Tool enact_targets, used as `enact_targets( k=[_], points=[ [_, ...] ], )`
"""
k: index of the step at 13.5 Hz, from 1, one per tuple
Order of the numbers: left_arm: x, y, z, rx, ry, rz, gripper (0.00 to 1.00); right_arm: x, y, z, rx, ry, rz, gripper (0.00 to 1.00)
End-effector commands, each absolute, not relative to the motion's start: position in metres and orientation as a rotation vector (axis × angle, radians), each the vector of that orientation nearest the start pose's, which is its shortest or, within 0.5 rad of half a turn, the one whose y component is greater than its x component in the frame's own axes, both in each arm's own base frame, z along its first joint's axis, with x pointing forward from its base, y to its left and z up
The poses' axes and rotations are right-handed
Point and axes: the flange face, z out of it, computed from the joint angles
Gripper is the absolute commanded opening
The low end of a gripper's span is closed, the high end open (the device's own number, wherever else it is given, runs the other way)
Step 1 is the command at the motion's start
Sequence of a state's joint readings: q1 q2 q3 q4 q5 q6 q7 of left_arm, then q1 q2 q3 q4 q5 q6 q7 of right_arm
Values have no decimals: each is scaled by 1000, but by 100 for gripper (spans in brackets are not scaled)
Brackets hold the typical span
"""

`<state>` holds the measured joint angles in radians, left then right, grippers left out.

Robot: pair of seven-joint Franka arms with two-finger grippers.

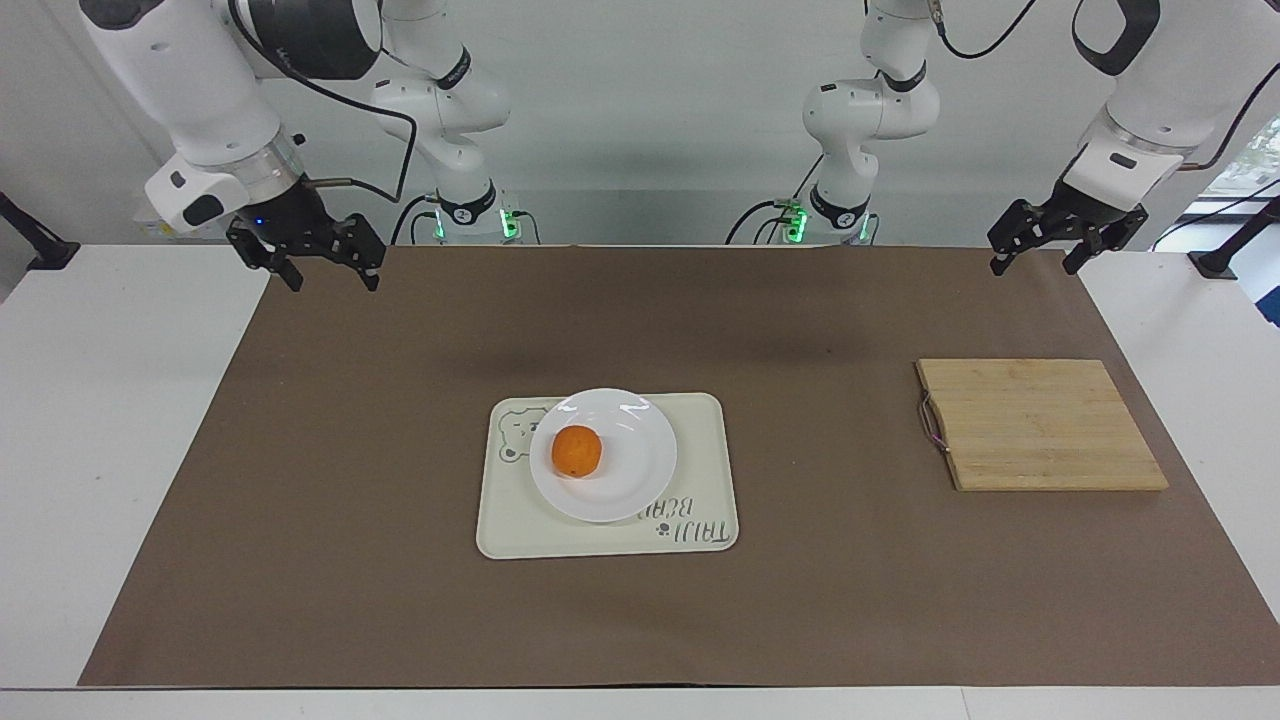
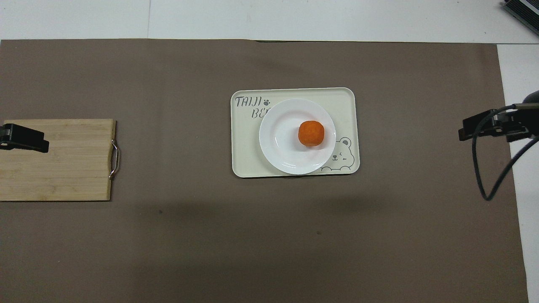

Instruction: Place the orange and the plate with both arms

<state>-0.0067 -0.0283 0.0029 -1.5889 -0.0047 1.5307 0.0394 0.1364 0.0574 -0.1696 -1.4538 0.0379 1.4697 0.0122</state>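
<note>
The orange rests on the white plate, a little toward the right arm's end of the dish. The plate sits on a cream bear-printed tray at mid-table. My right gripper hangs open and empty, high over the brown mat's edge at the right arm's end, well away from the tray. My left gripper waits open and empty, raised over the cutting board at the left arm's end.
A bamboo cutting board with a metal handle lies toward the left arm's end of the table. A brown mat covers most of the white tabletop. A cable loop dangles from the right wrist.
</note>
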Motion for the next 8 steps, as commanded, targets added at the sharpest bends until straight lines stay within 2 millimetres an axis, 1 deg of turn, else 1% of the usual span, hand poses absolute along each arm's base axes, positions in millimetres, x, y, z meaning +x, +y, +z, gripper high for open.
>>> enact_targets(
  k=[1,2,5,8],
  points=[
    [542,-1,633,-3156,76,62,100,532,-17,680,-3135,101,-9,100],
    [542,-1,633,-3156,76,62,100,528,-14,680,-3132,95,1,100],
    [542,-1,633,-3156,76,62,100,515,-14,673,-3105,37,25,100],
    [542,-1,633,-3156,76,62,100,512,-15,662,-3107,-52,57,100]
  ],
)
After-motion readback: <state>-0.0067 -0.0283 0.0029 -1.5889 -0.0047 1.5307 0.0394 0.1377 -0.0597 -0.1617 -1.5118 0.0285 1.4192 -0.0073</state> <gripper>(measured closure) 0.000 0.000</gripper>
